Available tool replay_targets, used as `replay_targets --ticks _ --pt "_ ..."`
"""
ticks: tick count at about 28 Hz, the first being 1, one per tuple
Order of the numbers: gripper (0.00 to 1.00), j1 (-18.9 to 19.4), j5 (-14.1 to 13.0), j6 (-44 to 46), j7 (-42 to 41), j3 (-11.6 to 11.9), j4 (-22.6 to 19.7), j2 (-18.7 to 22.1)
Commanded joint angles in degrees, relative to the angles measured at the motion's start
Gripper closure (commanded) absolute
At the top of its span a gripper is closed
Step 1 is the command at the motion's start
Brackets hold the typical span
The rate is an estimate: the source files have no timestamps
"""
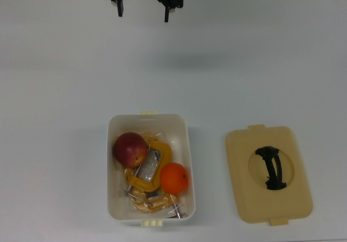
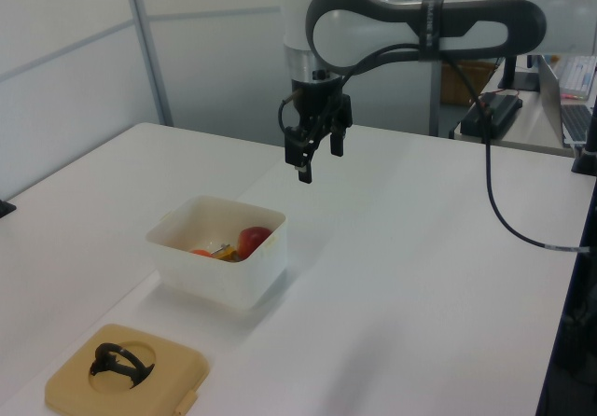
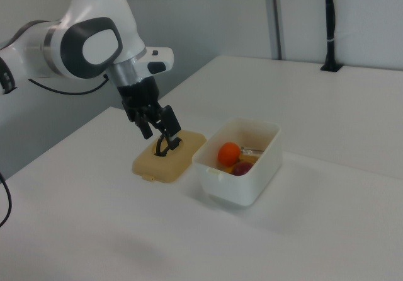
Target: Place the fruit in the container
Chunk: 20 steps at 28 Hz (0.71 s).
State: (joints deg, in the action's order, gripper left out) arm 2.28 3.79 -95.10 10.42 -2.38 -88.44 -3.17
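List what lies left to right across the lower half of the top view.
Dark red apple → yellow metal clamps → bright orange, all inside the white rectangular plastic tub → flat tan lid with a black handle.

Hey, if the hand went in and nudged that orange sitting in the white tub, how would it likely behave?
The orange is round and smooth, so it would probably roll rather than slide. It rests partly on the yellow clamps, an uneven bed, so it may shift unpredictably. The tub's wall stands close beside it in the top view and should stop it quickly.
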Motion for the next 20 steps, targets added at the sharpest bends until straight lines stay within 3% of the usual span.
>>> replay_targets --ticks 1,20 --pt "0.00 -0.8 -1.2 0.6 -1.8 0.9 -3.8 4.7" --pt "0.00 -1.7 -1.9 1.8 -2.0 1.1 -3.3 4.7"
